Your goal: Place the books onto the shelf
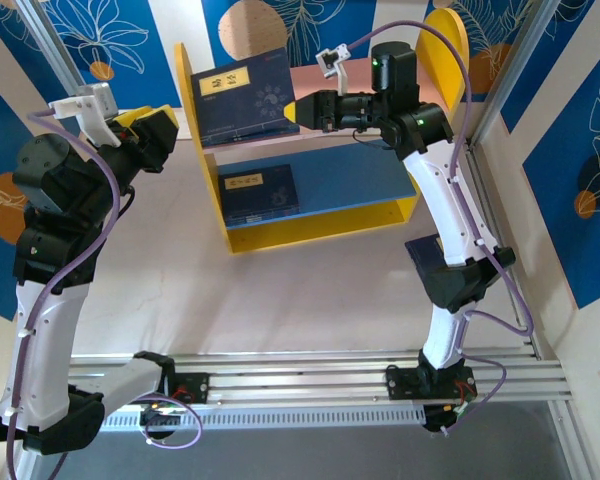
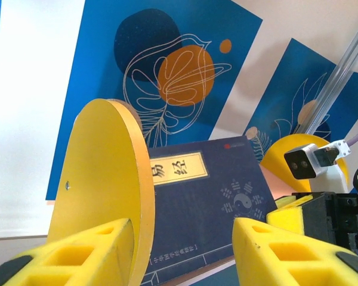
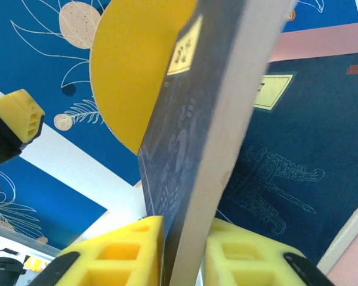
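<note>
**Right gripper.** Your right gripper (image 3: 185,238) pinches the upper book (image 1: 242,95), with a yellow pad (image 3: 131,250) against each face. From above, the gripper (image 1: 306,110) meets the book at its right edge.

**Upper book.** It stands tilted on the pink board (image 1: 325,78) of the shelf (image 1: 310,230). Its cover faces outward and its label (image 1: 225,80) sits top left. Its left edge is close to the left panel (image 1: 185,75). In the right wrist view a rear book (image 3: 286,149) shows beyond it, against the pink board. You cannot tell from that view whether it leans or lies flat.

**Lower book.** The lower book (image 1: 260,192) lies flat on the blue board (image 1: 365,175), toward the left end.

**Third book.** A third book (image 1: 427,255) lies on the counter (image 1: 230,300), right of the shelf. It is partly hidden under your right arm.

**Left gripper.** Your left gripper (image 1: 168,132) is spread and holds nothing. It hangs just outside the left panel and does not touch it. Its wrist view looks past the fingers (image 2: 77,256) at that panel and at the upper book's cover (image 2: 209,208).
</note>
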### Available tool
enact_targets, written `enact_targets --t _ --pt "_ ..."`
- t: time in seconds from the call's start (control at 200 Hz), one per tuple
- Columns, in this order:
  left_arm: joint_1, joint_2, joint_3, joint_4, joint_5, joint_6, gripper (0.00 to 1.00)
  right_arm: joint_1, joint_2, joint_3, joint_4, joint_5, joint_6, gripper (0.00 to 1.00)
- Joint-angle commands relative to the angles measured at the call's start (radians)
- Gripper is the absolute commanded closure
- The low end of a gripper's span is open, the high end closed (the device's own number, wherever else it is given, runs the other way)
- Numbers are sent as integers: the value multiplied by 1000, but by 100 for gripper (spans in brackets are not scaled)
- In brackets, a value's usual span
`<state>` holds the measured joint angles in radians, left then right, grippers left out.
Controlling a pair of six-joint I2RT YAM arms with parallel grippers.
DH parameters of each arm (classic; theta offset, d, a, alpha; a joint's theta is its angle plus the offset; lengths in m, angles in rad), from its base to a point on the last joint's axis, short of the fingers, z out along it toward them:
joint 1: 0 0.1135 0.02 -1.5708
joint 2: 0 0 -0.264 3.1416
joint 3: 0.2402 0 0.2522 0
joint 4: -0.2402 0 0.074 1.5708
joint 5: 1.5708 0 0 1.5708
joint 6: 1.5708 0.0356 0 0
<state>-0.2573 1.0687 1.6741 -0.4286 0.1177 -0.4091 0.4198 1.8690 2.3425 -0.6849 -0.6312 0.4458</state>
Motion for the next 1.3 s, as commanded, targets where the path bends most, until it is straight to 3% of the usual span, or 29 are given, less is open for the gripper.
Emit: enact_targets --t 0.0,0.405,0.535,0.64,0.98,1.296 --pt "6 -12 1 6 -13 18 53 8 16 45 -8 -6 -18 74" --pt "6 -10 -1 6 -2 18 52 10 33 81 -59 80 -47 71" --pt "6 -13 -8 7 0 13 53 11 38 85 -80 118 -67 53" --pt "6 -17 -15 8 -9 18 53 14 38 86 -94 145 -79 47" --pt "6 -21 -23 6 -10 25 53 9 29 84 -140 237 -125 43" --pt "6 -22 -29 8 -13 27 53 10 14 69 -140 229 -137 43"
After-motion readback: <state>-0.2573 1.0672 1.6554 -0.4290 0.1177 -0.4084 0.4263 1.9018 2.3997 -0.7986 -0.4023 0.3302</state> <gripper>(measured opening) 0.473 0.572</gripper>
